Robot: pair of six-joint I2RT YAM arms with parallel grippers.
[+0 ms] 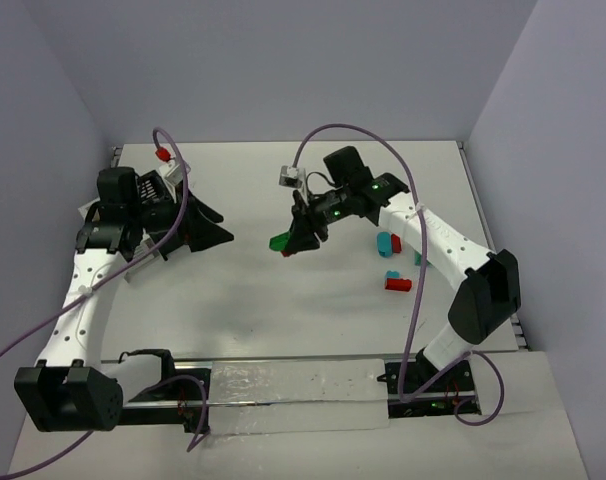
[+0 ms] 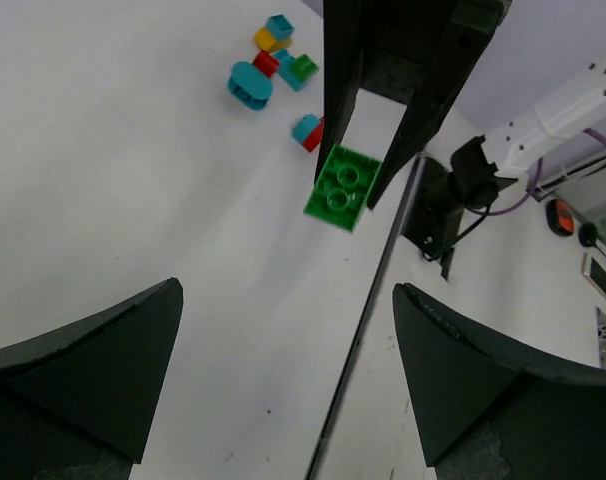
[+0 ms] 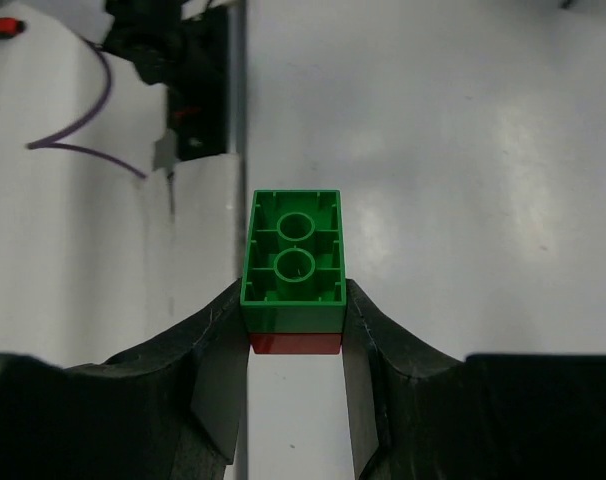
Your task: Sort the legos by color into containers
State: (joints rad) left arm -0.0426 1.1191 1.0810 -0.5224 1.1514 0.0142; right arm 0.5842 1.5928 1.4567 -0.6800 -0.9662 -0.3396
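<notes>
You have bare table [image 1: 273,320] between the left gripper [image 1: 215,226] and the right gripper [image 1: 301,246], and along the near strip ahead of the arm bases [image 1: 428,386]. The right gripper hangs mid-table pinching a green brick [image 1: 280,241], barring a straight run across. Under the right arm [image 1: 443,240] loose bricks [image 1: 398,284] crowd the surface, and the bins [image 1: 151,192] sit just beside the left gripper, whose fingers [image 2: 83,380] stand spread wide

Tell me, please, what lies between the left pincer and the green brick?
Only bare table, per the top view; the right pincer grips the green brick.
</notes>
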